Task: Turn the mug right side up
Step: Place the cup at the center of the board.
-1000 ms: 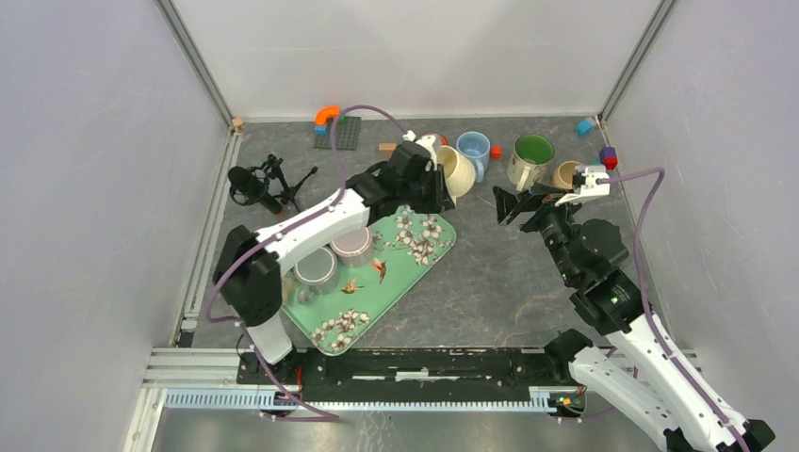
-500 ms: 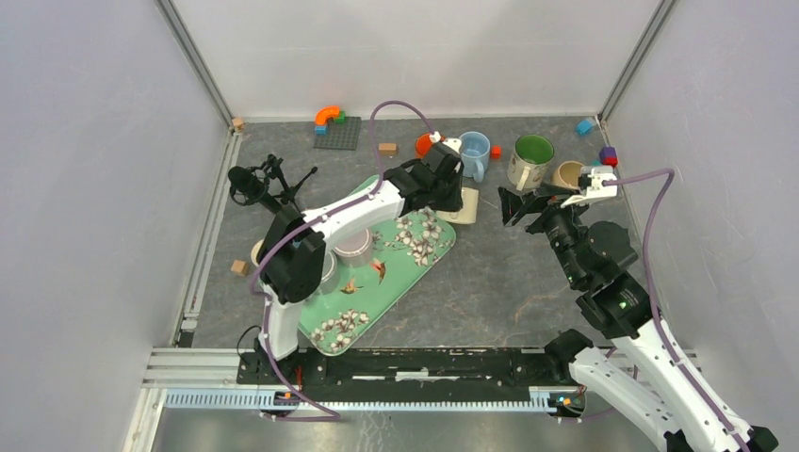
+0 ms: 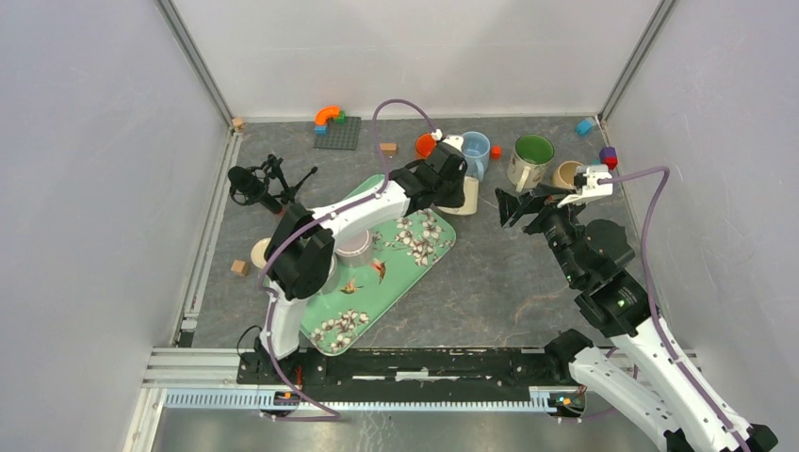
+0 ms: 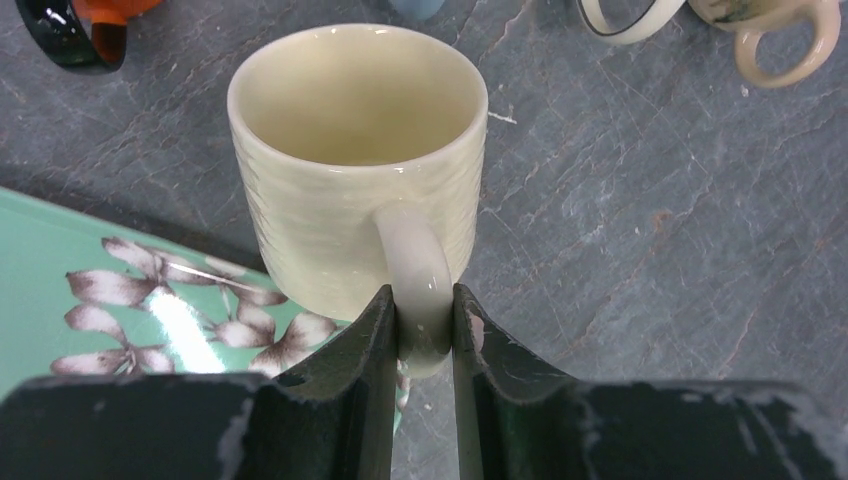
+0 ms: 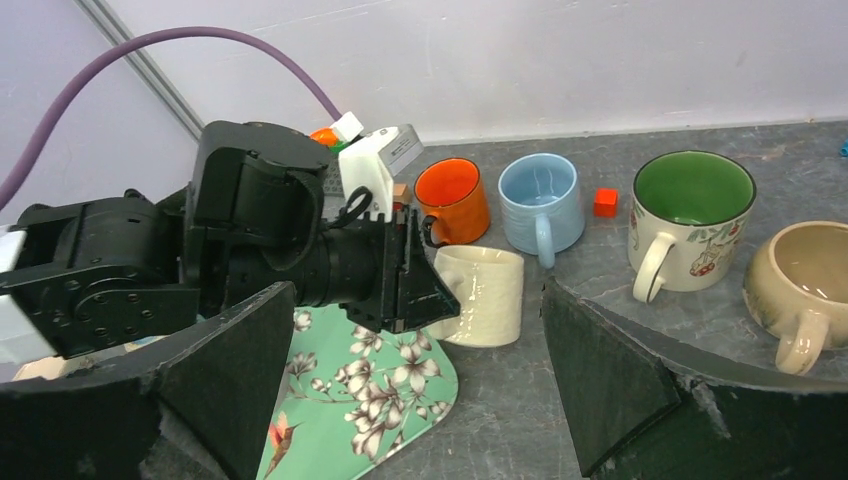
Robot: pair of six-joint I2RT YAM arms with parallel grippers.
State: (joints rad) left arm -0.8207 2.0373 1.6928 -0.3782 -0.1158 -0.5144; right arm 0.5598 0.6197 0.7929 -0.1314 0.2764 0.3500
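We hold the left gripper clamped on the handle of the cream mug, mouth up toward the table's far edge just beside the floral tray, the right gripper spread wide apart, and letting go before the base sits flat could tip it

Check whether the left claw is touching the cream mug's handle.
Touching. The left wrist view shows the left claw clamped on the cream mug's handle, a finger pressed against each side.
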